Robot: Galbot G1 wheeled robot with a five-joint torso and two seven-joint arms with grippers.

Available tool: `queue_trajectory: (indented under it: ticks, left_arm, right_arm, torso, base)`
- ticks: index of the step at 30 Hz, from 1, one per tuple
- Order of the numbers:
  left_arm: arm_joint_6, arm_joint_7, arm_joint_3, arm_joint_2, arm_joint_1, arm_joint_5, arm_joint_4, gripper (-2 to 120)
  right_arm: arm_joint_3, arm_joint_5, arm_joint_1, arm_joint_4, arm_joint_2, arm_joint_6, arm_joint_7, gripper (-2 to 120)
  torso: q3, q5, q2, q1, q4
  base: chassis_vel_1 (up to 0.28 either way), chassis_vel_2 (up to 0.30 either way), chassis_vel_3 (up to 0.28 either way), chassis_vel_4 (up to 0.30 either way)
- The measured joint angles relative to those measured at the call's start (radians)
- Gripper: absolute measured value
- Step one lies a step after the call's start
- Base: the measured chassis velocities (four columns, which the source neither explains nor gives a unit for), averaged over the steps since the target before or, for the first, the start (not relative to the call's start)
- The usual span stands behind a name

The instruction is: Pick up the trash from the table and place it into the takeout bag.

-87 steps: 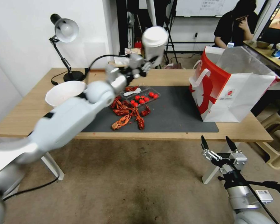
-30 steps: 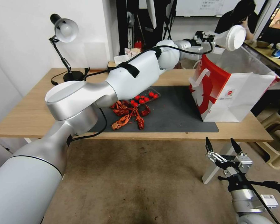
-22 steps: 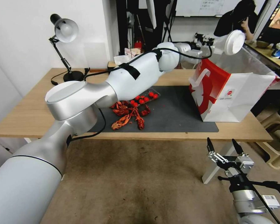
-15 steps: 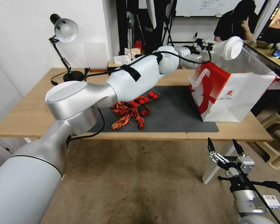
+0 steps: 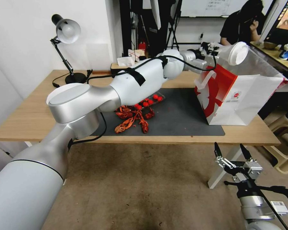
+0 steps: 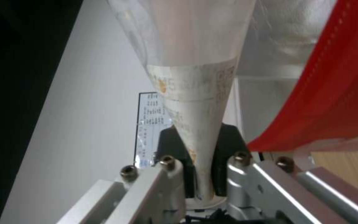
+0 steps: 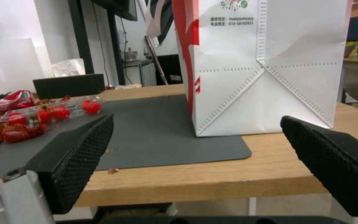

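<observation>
Above takeout bag (image 5: 243,92) mouth, left claw (image 5: 214,50) gripping sideways white-lidded cup (image 5: 233,53)

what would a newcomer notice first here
The long left arm stretched across the table, its left gripper shut on a white-lidded cup tipped sideways over the open red-and-white bag. Next, red crayfish shells scattered on the grey mat.

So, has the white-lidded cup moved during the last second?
Yes. The white-lidded cup, held by the left gripper, has come across over the open top of the takeout bag, which stands unmoved on the table.
</observation>
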Motion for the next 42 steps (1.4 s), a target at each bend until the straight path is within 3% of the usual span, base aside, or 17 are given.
queue_trajectory:
  ticks: [4,6,25,35,39,41,42]
  left_arm:
    - [0.024,-0.002,0.009,0.000,-0.003,0.007,-0.001,19]
    - [0.045,-0.016,0.014,0.000,-0.004,0.024,-0.004,32]
    - [0.086,-0.054,0.017,0.000,-0.013,-0.011,-0.019,98]
    - [0.181,-0.094,0.016,0.000,0.010,-0.189,-0.043,100]
    - [0.256,-0.187,0.008,0.000,0.050,-0.395,-0.067,100]
    - [0.263,-0.204,0.001,0.000,0.056,-0.422,-0.068,100]
    - [0.277,-0.261,-0.021,0.000,0.074,-0.495,-0.071,100]
  right_arm:
    - [-0.001,0.000,0.002,-0.002,-0.001,0.000,0.000,100]
    - [-0.001,0.001,0.003,-0.004,-0.002,-0.001,0.000,100]
    - [-0.007,0.007,0.005,-0.007,-0.006,-0.001,-0.002,100]
    - [-0.011,0.007,0.012,-0.009,-0.006,-0.003,-0.002,100]
    - [-0.015,0.007,0.015,-0.014,-0.005,-0.003,-0.002,100]
    - [-0.016,0.007,0.015,-0.015,-0.005,-0.003,-0.003,100]
    - [-0.017,0.007,0.017,-0.017,-0.006,-0.003,-0.003,100]
  torso:
    - [0.000,0.0000,0.000,0.000,0.0000]
    - [0.000,0.0000,0.000,0.000,0.0000]
    - [0.000,-0.0001,0.000,0.000,-0.0001]
    - [0.000,0.0000,0.000,0.000,0.0000]
    - [0.000,0.0000,0.000,0.000,-0.0002]
    - [0.000,0.0000,0.000,0.000,-0.0002]
    - [0.000,-0.0001,0.000,0.000,-0.0001]
  base:
    - [0.000,0.000,0.000,0.000]
    - [0.000,0.000,0.000,0.000]
    - [0.000,0.000,0.000,0.000]
    - [0.000,0.000,0.000,0.000]
    - [0.000,0.000,0.000,0.000]
    - [0.000,0.000,0.000,0.000]
    - [0.000,0.000,0.000,0.000]
